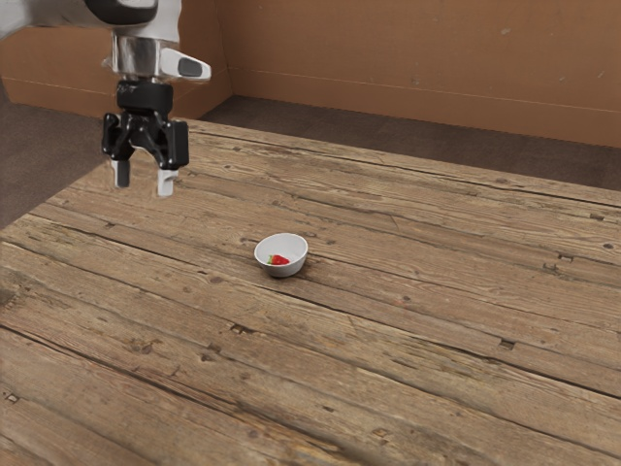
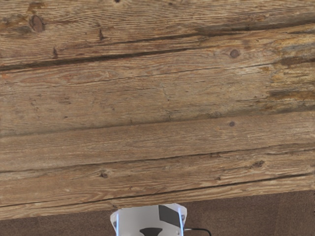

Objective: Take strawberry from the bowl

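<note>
One broad plank table (image 1: 408,388) carries everything; in the exterior view its far edge and the edge at that view's left meet in a corner behind the gripper. One arm (image 1: 139,58) reaches in, its base (image 2: 142,223) beside a table edge in the wrist view; being the only arm, it is the nearer one. One gripper (image 1: 144,183) hangs above the table, two fingers wide apart with nothing between them. One white bowl (image 1: 288,271) sits upright, well in from the far edge. One strawberry (image 1: 280,260) lies inside it, red, with one green cap (image 1: 271,259).

From the gripper, the strawberry lies toward the exterior view's right and lower down, so the coming move should be outward from the base, then down. Its long axis seems to run cap to the exterior view's left, probably much as the fingers are spread; a wrist turn might help them clear the bowl's wall.
</note>
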{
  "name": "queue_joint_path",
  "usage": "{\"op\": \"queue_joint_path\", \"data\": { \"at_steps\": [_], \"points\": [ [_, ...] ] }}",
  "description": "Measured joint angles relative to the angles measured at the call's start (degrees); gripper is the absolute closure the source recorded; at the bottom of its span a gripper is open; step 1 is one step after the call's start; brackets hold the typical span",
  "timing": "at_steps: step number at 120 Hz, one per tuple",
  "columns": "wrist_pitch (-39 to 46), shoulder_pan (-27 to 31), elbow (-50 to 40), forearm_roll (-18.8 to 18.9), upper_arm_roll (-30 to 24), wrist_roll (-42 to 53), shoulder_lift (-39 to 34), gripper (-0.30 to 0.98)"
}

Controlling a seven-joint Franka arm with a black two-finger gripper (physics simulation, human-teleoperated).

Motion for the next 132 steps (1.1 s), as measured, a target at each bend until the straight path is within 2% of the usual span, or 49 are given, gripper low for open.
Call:
{"op": "queue_joint_path", "data": {
  "at_steps": [12, 23, 32, 53, 60, 85, 109, 120, 132],
  "points": [
    [9.4, 0.2, -0.4, -0.5, 0.1, 0.8, 1.1, 0.00],
    [14.4, 0.2, 6.7, 1.6, -5.3, 1.5, 9.6, 0.00],
    [16.8, 0.2, 11.7, 2.6, -7.4, 3.5, 14.7, 0.00],
    [15.1, 3.8, 37.5, 0.9, -8.2, 12.1, 33.4, 0.00],
    [14.5, 4.9, 42.0, 0.0, -8.2, 15.1, 37.4, 0.00],
    [20.8, 5.5, 40.0, -2.9, -8.9, 25.6, 41.5, 0.08],
    [30.0, 6.4, 41.0, -4.2, -9.0, 34.6, 44.9, 0.16],
    [32.5, 7.0, 43.9, -4.5, -8.8, 38.1, 47.7, 0.18],
    [33.4, 7.8, 42.5, -4.6, -8.4, 41.2, 48.5, 0.19]
  ]
}}
